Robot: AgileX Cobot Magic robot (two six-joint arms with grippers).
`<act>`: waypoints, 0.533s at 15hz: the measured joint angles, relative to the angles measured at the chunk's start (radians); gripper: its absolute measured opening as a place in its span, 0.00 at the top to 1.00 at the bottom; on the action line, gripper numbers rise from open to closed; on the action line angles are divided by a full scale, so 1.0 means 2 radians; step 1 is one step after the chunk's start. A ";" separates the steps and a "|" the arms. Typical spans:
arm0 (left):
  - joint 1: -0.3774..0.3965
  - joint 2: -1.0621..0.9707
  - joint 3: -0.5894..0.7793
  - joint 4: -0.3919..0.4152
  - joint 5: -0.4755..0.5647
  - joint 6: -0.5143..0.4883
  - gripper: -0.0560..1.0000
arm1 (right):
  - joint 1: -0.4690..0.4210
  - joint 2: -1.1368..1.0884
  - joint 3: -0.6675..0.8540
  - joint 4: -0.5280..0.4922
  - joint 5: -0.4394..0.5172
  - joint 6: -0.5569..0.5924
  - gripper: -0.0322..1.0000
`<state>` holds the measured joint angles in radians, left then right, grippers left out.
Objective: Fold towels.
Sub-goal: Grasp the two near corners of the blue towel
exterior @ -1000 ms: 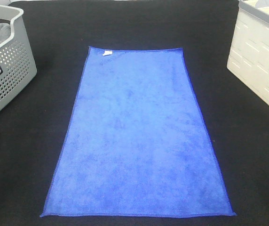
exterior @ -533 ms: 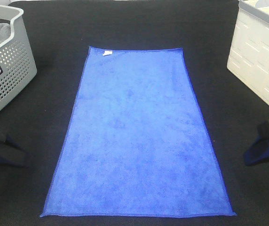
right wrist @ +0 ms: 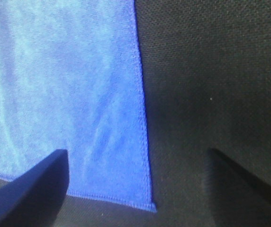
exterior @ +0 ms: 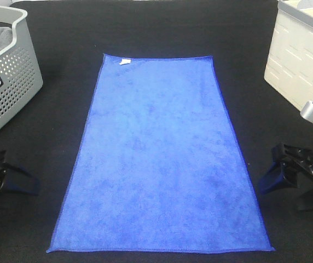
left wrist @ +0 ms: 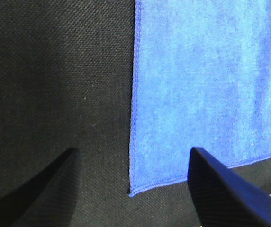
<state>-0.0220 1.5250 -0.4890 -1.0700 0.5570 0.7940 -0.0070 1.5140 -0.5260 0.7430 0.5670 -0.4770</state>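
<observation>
Surface: black table (exterior: 145, 27), towel (exterior: 159, 159) flat.
Claws: left gripper (left wrist: 133, 150), right gripper (right wrist: 136, 151) both spread, empty.
Next: pinch near corners squarely, lift evenly.

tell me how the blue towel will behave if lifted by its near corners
Probably floppy: the towel lies flat and thin on the black table, so its middle would likely sag when lifted. It looks fuzzy, so it may drag rather than slide on the woven surface.
</observation>
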 joint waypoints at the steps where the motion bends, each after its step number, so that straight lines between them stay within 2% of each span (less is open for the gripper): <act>1: 0.000 0.011 0.000 -0.015 -0.003 0.017 0.36 | 0.000 0.008 0.000 0.006 -0.004 -0.007 0.26; 4: -0.006 0.060 0.000 -0.076 -0.010 0.083 0.36 | 0.000 0.033 0.000 0.030 -0.020 -0.037 0.26; 6: -0.034 0.090 0.000 -0.111 -0.027 0.115 0.36 | 0.000 0.058 0.000 0.058 -0.021 -0.066 0.26; 8: -0.049 0.103 0.000 -0.127 -0.042 0.125 0.36 | 0.000 0.066 0.000 0.077 -0.022 -0.084 0.26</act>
<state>-0.1210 1.7310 -0.4900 -1.3240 0.4730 1.0440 -0.0070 1.6470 -0.5260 0.8970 0.5230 -0.6450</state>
